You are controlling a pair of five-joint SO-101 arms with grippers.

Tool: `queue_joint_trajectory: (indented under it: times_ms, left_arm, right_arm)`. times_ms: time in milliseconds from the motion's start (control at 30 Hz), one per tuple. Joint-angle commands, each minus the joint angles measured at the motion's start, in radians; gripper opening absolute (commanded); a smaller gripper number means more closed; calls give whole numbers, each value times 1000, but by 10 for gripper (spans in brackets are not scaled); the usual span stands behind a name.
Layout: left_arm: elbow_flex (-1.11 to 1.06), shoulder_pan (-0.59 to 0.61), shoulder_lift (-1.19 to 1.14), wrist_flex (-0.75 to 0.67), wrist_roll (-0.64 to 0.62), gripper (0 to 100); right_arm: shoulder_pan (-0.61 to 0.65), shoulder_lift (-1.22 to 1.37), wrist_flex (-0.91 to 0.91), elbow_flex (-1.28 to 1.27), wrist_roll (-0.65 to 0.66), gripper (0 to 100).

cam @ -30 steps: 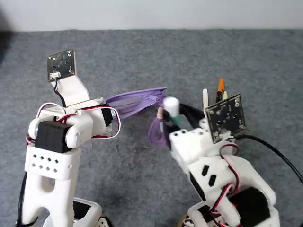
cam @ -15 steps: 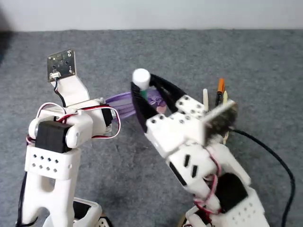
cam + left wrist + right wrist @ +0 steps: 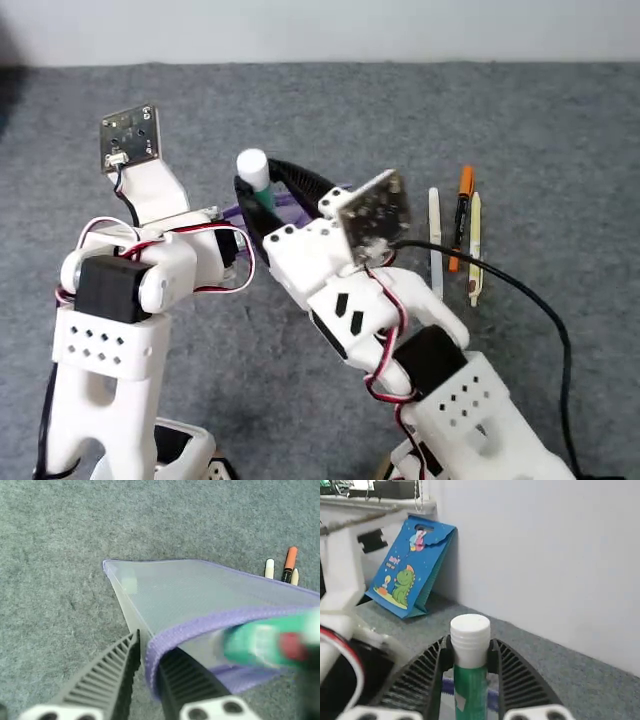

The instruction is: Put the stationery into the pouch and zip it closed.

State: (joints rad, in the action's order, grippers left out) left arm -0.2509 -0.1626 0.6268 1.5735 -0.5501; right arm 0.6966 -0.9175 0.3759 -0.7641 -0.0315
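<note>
Pouch [image 3: 210,595] of purple mesh is held up above the counter [image 3: 560,130], its open rim pinched tight between the fingers of the left gripper [image 3: 152,646]. The right gripper [image 3: 470,652] has its fingers clamped round a green glue stick [image 3: 252,172], just above the pouch mouth. Three pens [image 3: 455,240] wait off to the pouch's side. Loading is under way, I'd say; next the stick wants tipping down into the opening before release.

A blue gift bag [image 3: 409,570] printed with a green dinosaur stands on the grey desk [image 3: 520,120], leaning against the white wall [image 3: 545,550].
</note>
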Motion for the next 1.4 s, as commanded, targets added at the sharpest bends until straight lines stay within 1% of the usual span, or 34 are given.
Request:
queue_joint_trajectory:
  times_ms: [0, 200, 300, 400, 467, 567, 700, 800, 867, 967, 1100, 1367]
  left_arm:
    - [51, -2, 2, -26, -9, 11]
    - [54, -2, 2, -26, -9, 11]
    - [54, -2, 2, -26, -9, 11]
    - [54, -2, 2, -26, -9, 11]
    - [54, -2, 2, -26, -9, 11]
    - [54, -2, 2, -26, -9, 11]
    - [54, -2, 2, -26, -9, 11]
    - [53, -2, 2, -26, -9, 11]
    - [53, -2, 2, -26, -9, 11]
    - [53, -3, 2, -26, -9, 11]
    - [56, -8, 2, -31, -9, 11]
    - [56, -9, 2, -80, -9, 11]
  right_arm:
    - [-4, 2, -12, -26, 55, 26]
    - [-4, -2, -8, -25, 75, 176]
    - [-4, -31, 44, 17, 72, 180]
    - [-5, -70, 150, 64, 69, 180]
    - [-28, -104, 236, 94, 69, 180]
    - [-122, -119, 374, 149, 29, 180]
    - [-328, -64, 584, 213, 12, 180]
    - [-486, 22, 707, 245, 5, 180]
    - [-588, 94, 745, 245, 8, 180]
    - [-714, 214, 750, 245, 11, 180]
    - [-800, 410, 746, 281, 11, 180]
    - [-888, 852, 756, 559, 5, 180]
